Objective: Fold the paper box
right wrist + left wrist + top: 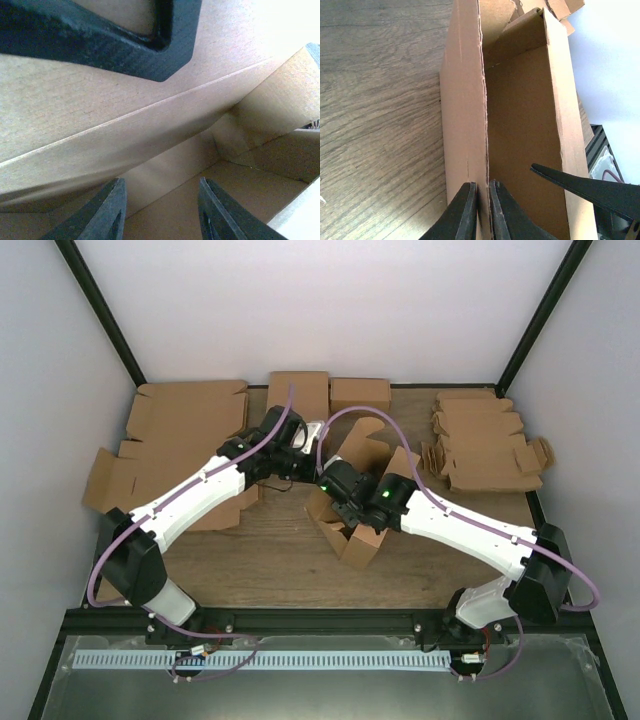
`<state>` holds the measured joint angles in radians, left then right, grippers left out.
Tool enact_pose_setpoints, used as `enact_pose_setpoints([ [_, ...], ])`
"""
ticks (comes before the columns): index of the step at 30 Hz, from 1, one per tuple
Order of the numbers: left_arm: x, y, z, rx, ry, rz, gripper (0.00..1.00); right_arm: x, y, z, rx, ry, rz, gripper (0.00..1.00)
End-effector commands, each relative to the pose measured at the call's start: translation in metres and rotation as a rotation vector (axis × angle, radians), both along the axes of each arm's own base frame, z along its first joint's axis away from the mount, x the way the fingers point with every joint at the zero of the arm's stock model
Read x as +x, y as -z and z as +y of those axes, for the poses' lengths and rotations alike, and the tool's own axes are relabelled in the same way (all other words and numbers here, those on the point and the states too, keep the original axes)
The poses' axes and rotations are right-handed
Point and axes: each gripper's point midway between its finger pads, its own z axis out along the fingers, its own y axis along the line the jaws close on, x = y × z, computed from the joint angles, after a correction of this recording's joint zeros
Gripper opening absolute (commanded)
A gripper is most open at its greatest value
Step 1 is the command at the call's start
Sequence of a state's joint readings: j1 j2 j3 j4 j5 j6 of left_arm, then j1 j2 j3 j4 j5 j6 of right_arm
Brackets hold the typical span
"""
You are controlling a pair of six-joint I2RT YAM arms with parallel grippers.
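The paper box (pixel 366 536) is a brown cardboard box, partly folded, standing mid-table with walls and flaps (pixel 366 448) raised. My left gripper (pixel 305 455) is shut on the top edge of one long wall; in the left wrist view (pixel 482 212) the wall (pixel 465 115) is pinched between both fingers. My right gripper (pixel 332 500) is open with its fingers inside the box, over the floor (pixel 240 190) and close to an inner wall (pixel 125 135). One right finger (pixel 580 187) shows in the left wrist view. A left finger (pixel 100 40) crosses the top of the right wrist view.
Large flat die-cut cardboard sheets (pixel 180 420) lie at the left under my left arm. Two small folded boxes (pixel 330 392) stand at the back centre. A stack of small notched blanks (pixel 485 445) lies at the back right. Enclosure walls surround the wooden table (pixel 270 540).
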<state>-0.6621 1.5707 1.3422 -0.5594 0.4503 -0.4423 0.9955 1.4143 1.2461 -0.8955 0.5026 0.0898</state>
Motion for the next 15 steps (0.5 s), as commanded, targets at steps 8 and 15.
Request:
enact_pose_setpoints([
  [8, -0.006, -0.002, -0.005, -0.005, 0.031, 0.006, 0.10, -0.007, -0.069, 0.018, 0.258, -0.039, -0.049, 0.49],
  [15, -0.005, -0.001, -0.007, -0.003, 0.034, 0.005, 0.10, -0.002, -0.084, -0.017, 0.434, 0.084, 0.045, 0.56],
])
